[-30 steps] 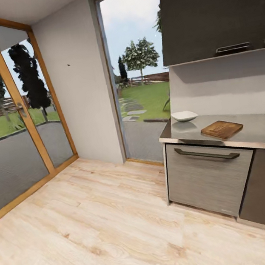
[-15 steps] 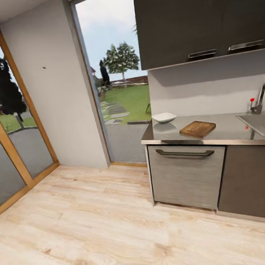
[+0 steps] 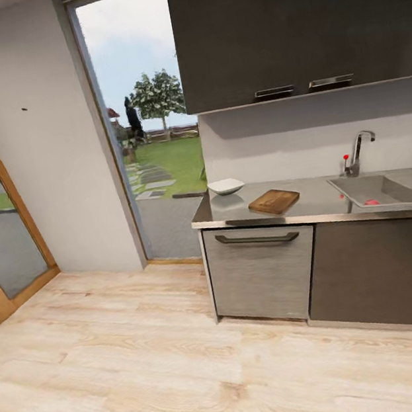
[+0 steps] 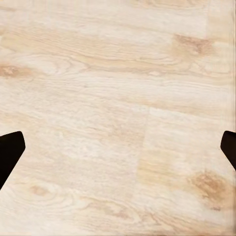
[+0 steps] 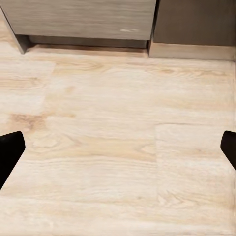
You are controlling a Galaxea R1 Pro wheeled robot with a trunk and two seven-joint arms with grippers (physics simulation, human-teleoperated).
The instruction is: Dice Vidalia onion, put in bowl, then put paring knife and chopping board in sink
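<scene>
Across the floor, the grey countertop (image 3: 313, 205) carries a white bowl (image 3: 225, 186) at its left end. A brown chopping board (image 3: 274, 201) lies just right of the bowl. Further right is the sink (image 3: 390, 183) with its chrome tap (image 3: 358, 150). A small pinkish spot in the basin is the Vidalia onion (image 3: 372, 202). The paring knife is out of view. My left gripper (image 4: 118, 147) is open over bare wooden floor. My right gripper (image 5: 118, 147) is open too, above the floor in front of the cabinet bases (image 5: 83, 19).
Dark cabinets (image 3: 377, 268) and a grey drawer front with a bar handle (image 3: 257, 239) stand under the worktop, with dark wall cupboards (image 3: 296, 23) above. A tall window (image 3: 146, 129) and white wall (image 3: 44, 159) lie to the left. Light wooden floor (image 3: 159, 368) stretches between me and the counter.
The head camera has turned right, so the counter sits further left in view. The whole sink and tap have come into the picture.
</scene>
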